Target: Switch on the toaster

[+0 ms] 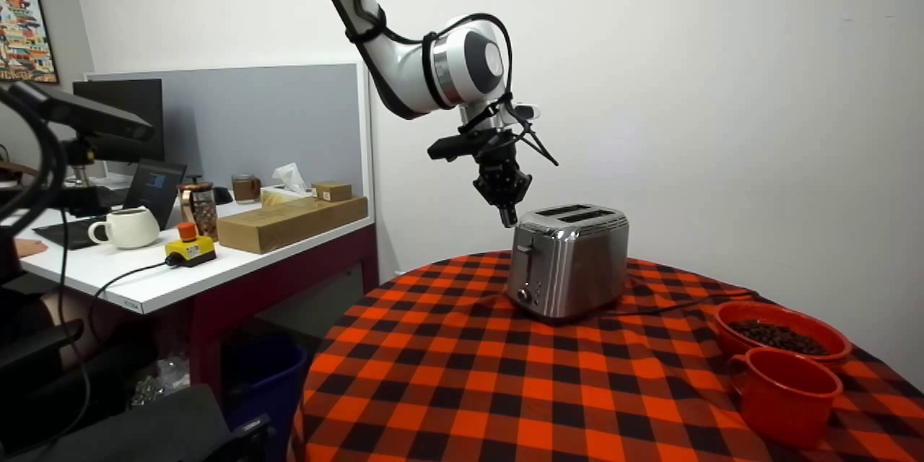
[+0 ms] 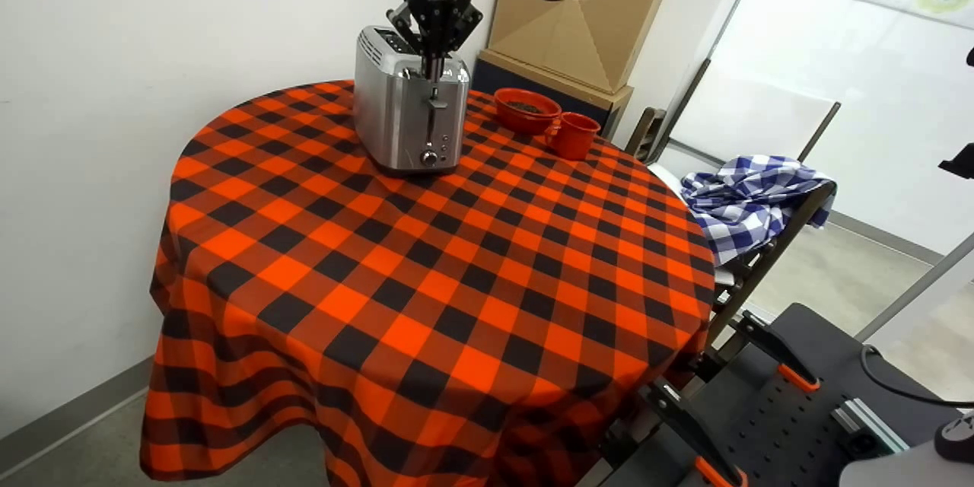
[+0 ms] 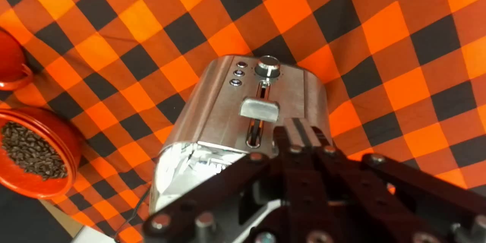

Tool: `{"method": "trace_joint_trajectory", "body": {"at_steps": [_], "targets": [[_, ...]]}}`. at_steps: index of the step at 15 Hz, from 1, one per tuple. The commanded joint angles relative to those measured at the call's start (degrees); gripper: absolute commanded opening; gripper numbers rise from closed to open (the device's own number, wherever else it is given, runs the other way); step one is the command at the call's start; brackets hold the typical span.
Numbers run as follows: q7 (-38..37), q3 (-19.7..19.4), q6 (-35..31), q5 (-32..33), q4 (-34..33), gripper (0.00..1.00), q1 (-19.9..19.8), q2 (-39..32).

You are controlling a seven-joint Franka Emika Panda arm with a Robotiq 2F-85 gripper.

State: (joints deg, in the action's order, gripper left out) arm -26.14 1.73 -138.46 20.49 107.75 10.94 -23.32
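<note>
The silver two-slot toaster (image 1: 577, 271) stands upright on the checked tablecloth; it also shows in an exterior view (image 2: 396, 118) and in the wrist view (image 3: 222, 114). Its lever (image 3: 260, 110) sits high in the front slot, above the knob (image 3: 268, 66). The lever also shows in both exterior views (image 1: 525, 249) (image 2: 436, 102). My gripper (image 3: 302, 132) is shut with its fingertips together and nothing between them. The gripper (image 1: 510, 218) points down at the toaster's lever end. In an exterior view the fingertips (image 2: 434, 68) appear just above the lever, apart from it.
A red bowl of dark beans (image 2: 525, 119) and a red mug (image 2: 574, 138) stand on the table (image 2: 426, 259) beyond the toaster. A black cord (image 1: 664, 309) runs from the toaster across the cloth. A white wall (image 1: 722, 123) stands close behind the table.
</note>
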Motion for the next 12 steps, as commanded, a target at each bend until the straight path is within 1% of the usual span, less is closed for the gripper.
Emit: {"method": "trace_joint_trajectory", "body": {"at_steps": [1, 6, 12], "targets": [[-2.58, -3.7, -3.49, 2.86, -2.13, 0.0, 2.75, -3.0], [-3.17, -6.62, -4.91, 3.53, -2.57, 0.0, 4.37, -5.17], [-3.67, -8.16, -5.28, 3.14, -3.94, 0.0, 5.55, -8.64]]}}
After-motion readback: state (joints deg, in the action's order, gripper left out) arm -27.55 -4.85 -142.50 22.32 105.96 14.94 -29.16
